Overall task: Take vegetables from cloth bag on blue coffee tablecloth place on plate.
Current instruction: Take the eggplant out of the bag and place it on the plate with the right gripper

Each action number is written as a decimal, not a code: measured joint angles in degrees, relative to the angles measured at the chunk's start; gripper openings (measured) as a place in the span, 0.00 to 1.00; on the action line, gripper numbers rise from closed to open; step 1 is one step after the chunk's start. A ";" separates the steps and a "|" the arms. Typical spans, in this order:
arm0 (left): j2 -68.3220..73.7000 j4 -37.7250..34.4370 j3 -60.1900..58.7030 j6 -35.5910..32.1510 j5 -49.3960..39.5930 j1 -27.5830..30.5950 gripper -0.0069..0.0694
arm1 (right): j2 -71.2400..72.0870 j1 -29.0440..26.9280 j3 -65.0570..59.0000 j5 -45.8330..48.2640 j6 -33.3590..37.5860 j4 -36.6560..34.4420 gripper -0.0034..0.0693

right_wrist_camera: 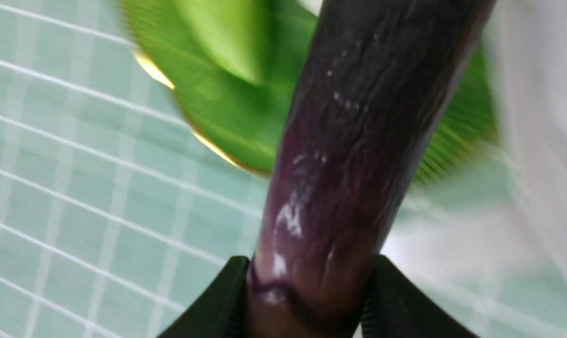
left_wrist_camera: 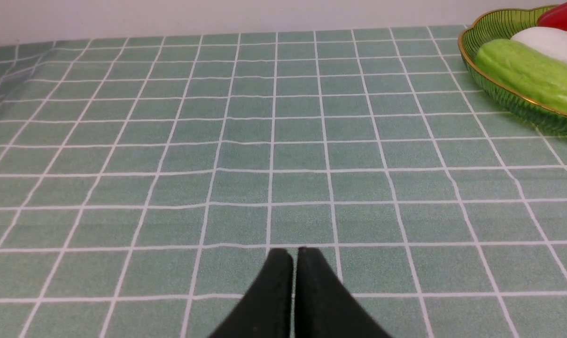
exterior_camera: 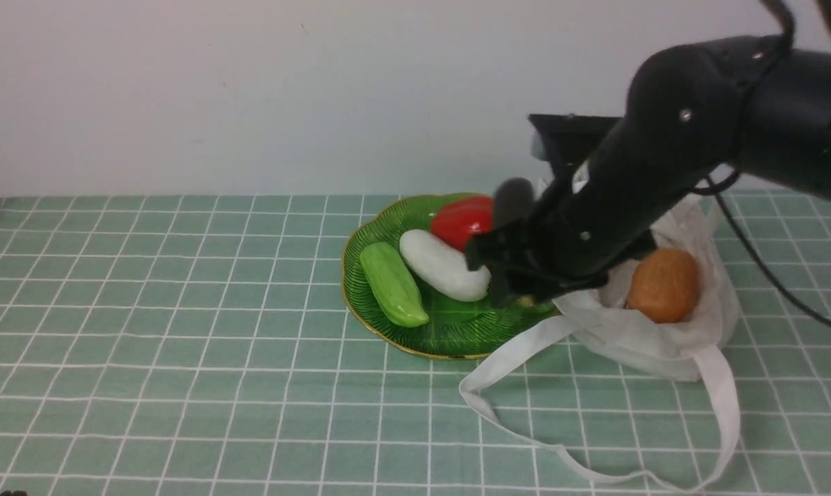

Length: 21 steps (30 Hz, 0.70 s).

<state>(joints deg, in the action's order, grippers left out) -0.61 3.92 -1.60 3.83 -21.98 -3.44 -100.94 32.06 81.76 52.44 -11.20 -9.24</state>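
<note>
My right gripper (right_wrist_camera: 306, 267) is shut on the long dark purple eggplant (right_wrist_camera: 349, 141), gripping it near one end. In the front view this gripper (exterior_camera: 505, 275) hangs over the right side of the green ribbed plate (exterior_camera: 456, 331), and the eggplant's dark end (exterior_camera: 513, 200) sticks up beside it. The orange-brown potato (exterior_camera: 663, 284) lies in the open white cloth bag (exterior_camera: 663, 348), right of the plate, on the checked tablecloth (exterior_camera: 181, 310). My left gripper (left_wrist_camera: 294, 253) is shut and empty, low over bare cloth left of the plate (left_wrist_camera: 513, 98).
The plate also holds a green cucumber-like vegetable (exterior_camera: 392, 284), a white oblong vegetable (exterior_camera: 443, 265) and a red pepper (exterior_camera: 463, 220). The bag's long strap (exterior_camera: 525, 434) loops over the cloth in front of the plate. A pale wall stands behind the table.
</note>
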 joint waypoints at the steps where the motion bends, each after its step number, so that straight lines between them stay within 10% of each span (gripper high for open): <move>1: 0.00 0.00 0.00 0.00 0.00 0.00 0.08 | -0.68 1.07 0.00 -3.28 0.72 0.27 0.43; 13: 0.00 0.00 0.00 0.00 0.00 0.00 0.08 | -14.78 2.45 4.42 -14.29 2.97 9.95 0.45; 21: 0.00 0.00 0.00 0.00 0.00 0.00 0.08 | -15.54 2.45 6.90 -10.21 2.90 10.74 0.88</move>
<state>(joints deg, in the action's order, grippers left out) -0.61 3.92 -1.60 3.83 -21.98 -3.44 -116.48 34.51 88.66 42.23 -8.30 1.50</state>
